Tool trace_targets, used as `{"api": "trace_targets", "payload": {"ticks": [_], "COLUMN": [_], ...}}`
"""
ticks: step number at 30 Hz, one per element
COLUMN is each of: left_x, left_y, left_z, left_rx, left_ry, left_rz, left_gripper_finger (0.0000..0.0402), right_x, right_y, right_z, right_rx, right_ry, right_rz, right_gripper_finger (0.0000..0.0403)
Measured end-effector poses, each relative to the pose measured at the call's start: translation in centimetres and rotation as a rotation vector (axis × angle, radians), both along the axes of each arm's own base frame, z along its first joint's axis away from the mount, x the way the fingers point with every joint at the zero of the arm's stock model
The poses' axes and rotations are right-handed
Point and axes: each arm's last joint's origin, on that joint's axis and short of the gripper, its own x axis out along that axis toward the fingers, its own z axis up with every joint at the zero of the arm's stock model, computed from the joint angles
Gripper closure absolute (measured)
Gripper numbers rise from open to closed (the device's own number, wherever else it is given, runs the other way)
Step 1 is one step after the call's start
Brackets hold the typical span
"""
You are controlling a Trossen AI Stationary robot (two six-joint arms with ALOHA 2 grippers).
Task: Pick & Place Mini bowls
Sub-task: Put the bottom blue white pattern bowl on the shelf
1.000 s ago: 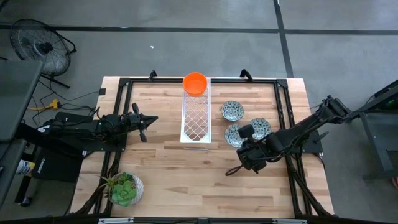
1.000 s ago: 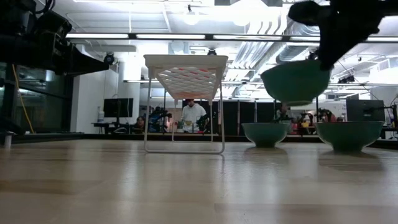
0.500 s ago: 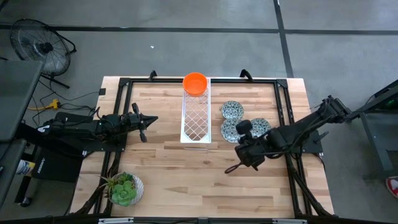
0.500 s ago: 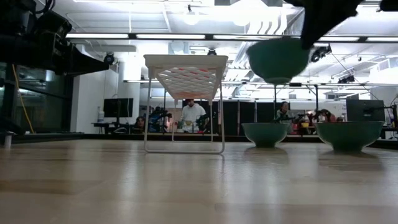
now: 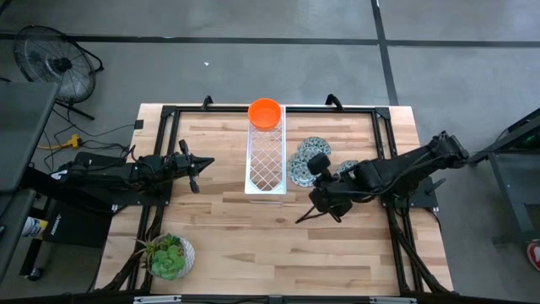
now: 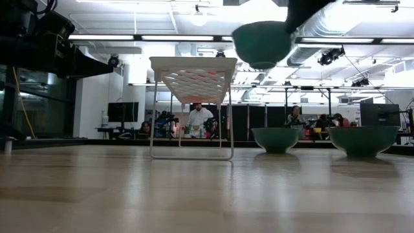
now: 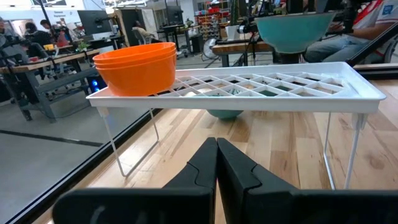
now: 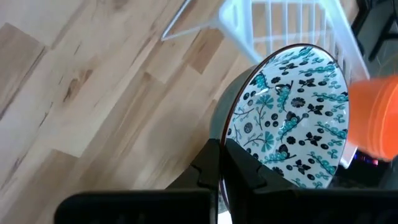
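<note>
My right gripper [image 5: 314, 169] pinches a patterned bowl [image 5: 300, 170] aloft beside the white rack [image 5: 265, 160]; left gripper [image 5: 196, 170] fingers pressed together.

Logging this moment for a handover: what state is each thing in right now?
Right gripper: shut on patterned bowl, held in the air beside the white rack.
Two patterned bowls: upright on the table.
Orange bowls: stacked on the rack's end.
Left gripper: shut, empty.
</note>
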Motion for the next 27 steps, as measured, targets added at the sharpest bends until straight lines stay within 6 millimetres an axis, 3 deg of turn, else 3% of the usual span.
{"api": "trace_targets", "payload": {"ticks": [10,27], "left_x": [0.0,0.0], "left_y": [0.0,0.0], "left_z": [0.0,0.0], "left_rx": [0.0,0.0], "left_ry": [0.0,0.0], "left_rz": [0.0,0.0], "left_gripper_finger": [0.0401,0.0401], "right_x": [2.5,4.4], "right_y": [-0.4,-3.0], "right_z": [1.2,1.9], "right_rx": [-0.06,-0.052], "right_ry": [0.03,-0.017], "right_rz": [0.106,0.268], "right_gripper_finger": [0.0403,0.0403]}}
